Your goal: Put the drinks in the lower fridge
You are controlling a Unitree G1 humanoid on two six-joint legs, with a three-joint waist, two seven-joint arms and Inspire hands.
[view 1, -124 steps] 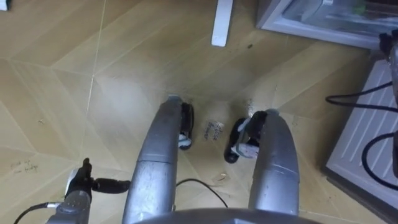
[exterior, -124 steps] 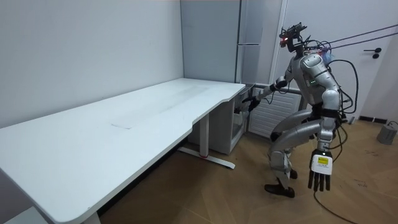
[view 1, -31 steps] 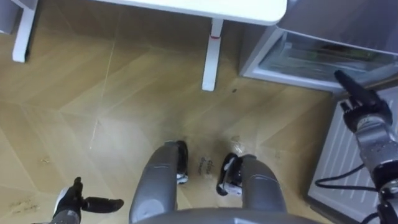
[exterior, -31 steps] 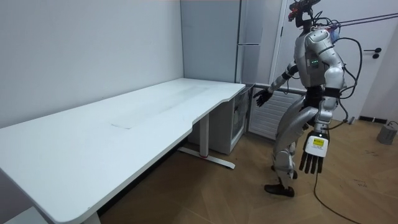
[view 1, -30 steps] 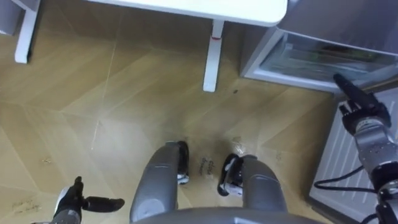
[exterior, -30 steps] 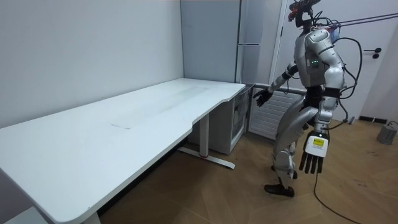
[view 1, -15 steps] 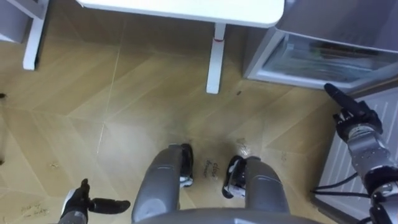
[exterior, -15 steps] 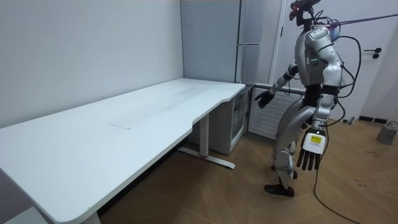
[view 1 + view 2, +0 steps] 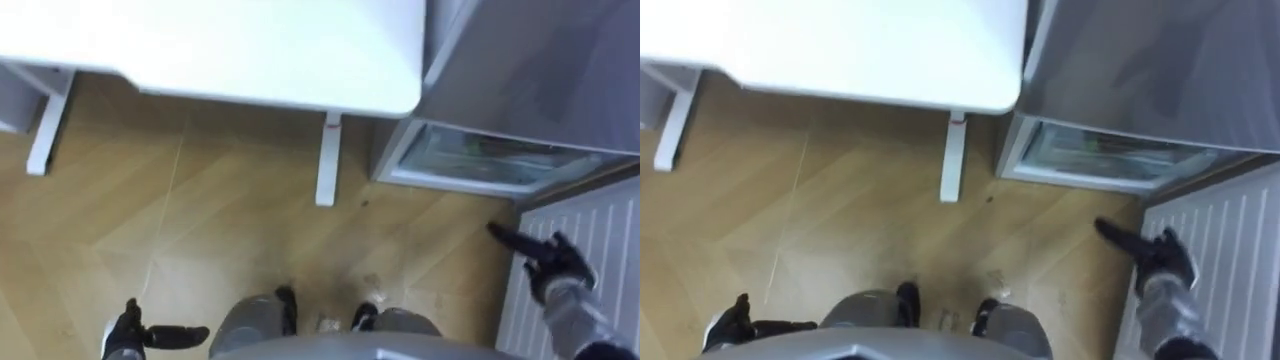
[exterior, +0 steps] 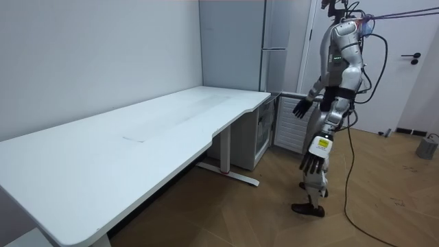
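Standing upright on the wood floor [image 9: 200,220] at the rounded corner of the white tabletop [image 9: 250,50], facing the grey fridge [image 9: 540,70]. Holding the right hand [image 9: 552,265] out low before the lower fridge [image 9: 480,160], fingers spread straight, gripping nothing, apart from the compartment. Letting the left hand [image 9: 125,335] hang beside the left thigh, fingers relaxed and straight, thumb out sideways, likewise gripping nothing.

Cannot pick out the drinks: behind the lower fridge's open front, just blurred pale and greenish shapes.

Close about the compartment: on its left the tabletop's white leg [image 9: 325,160], just beside the fridge wall; on its right a white ribbed panel [image 9: 590,230], near the right hand and forearm. Farther left under the tabletop, a second leg [image 9: 45,130], well apart from the first.

Looking straight down in the eye views: into the lower fridge's front edge, along both legs to the floor, and onto the tabletop corner overhanging the boards, with the fridge's grey upper body above the compartment.

From the room view: the tabletop's long sweep toward the room view's left along a plain wall, the fridge rising tall behind its far end, a white door [image 10: 411,58] with a dark handle at the room view's right, and a small grey container [image 10: 429,145] on the floor below it.
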